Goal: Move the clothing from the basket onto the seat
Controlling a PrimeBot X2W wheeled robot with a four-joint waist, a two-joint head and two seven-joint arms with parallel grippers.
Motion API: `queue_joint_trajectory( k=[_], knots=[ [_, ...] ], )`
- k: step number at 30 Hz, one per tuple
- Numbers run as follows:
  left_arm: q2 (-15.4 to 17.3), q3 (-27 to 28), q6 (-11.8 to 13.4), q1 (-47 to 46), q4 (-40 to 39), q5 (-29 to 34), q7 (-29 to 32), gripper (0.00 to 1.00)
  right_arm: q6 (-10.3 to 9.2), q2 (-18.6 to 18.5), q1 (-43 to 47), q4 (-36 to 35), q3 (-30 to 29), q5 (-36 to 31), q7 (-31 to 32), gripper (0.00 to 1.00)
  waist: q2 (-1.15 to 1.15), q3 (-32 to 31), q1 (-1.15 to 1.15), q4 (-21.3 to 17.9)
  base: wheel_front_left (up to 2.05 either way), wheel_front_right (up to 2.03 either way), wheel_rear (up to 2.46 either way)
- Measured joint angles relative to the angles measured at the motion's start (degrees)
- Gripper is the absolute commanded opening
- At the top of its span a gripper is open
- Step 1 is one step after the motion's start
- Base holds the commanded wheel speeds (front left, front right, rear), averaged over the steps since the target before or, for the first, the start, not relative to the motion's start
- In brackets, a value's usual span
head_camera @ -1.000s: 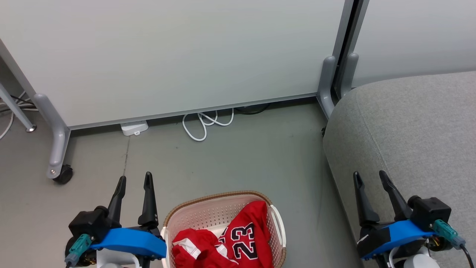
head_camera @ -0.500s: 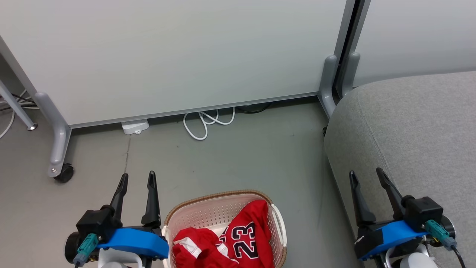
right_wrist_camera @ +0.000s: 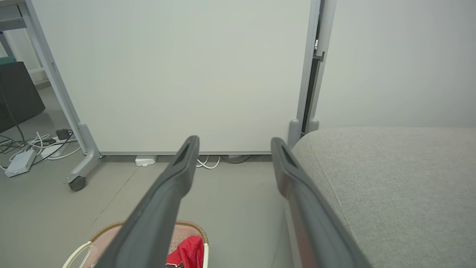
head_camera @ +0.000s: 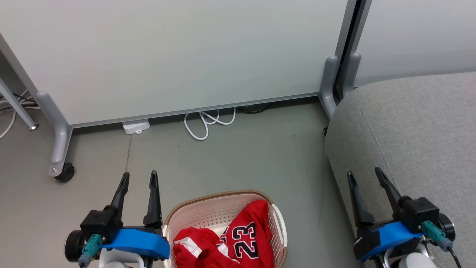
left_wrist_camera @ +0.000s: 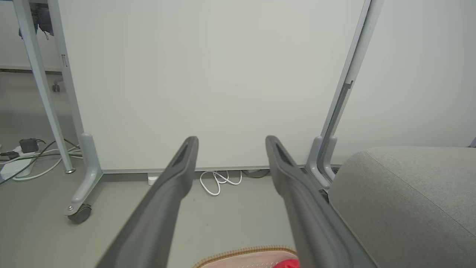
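The basket [head_camera: 208, 214] stands on the floor [head_camera: 238, 156], near the left edge of the seat [head_camera: 416, 126]. The red clothing [head_camera: 241, 238] lies inside the basket, spread across its whole width. Your left gripper [head_camera: 140, 174] hangs just beside the basket's left rim. Your right gripper [head_camera: 363, 171] hangs over the seat's left edge. Both are wide open and hold nothing.

My head camera looks steeply down on the floor [head_camera: 238, 156], with the basket [head_camera: 208, 214] at its bottom edge and the seat [head_camera: 416, 123] to the right. Both wrist cameras sit low, sighting nearly level past the left hand [left_wrist_camera: 230, 138] and right hand [right_wrist_camera: 235, 138] toward the white partition panel [left_wrist_camera: 208, 82]. All three share that panel, the white cable [head_camera: 206, 124] and the seat's corner.
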Motion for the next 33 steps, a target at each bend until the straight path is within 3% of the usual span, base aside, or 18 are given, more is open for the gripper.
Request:
queue_joint_trajectory(
  k=[19, 33],
  knots=[
    [0.0, 0.3, 0.0, -0.3, 0.7, 1.0, 0.0, 1.00, 0.00, 0.0, -1.4, -0.1, 1.5, 1.1, -0.3, 1.00, 0.00, 2.5, 0.00, -1.5, 0.00, 0.00, 0.00],
    [4.5, -3.9, -1.5, -6.9, 11.6, 2.4, 0.4, 1.00, 0.01, -0.1, -7.4, -1.8, 4.6, 3.1, -0.9, 1.00, 0.00, 13.3, 0.00, -7.4, 0.00, 0.00, 0.00]
  ],
)
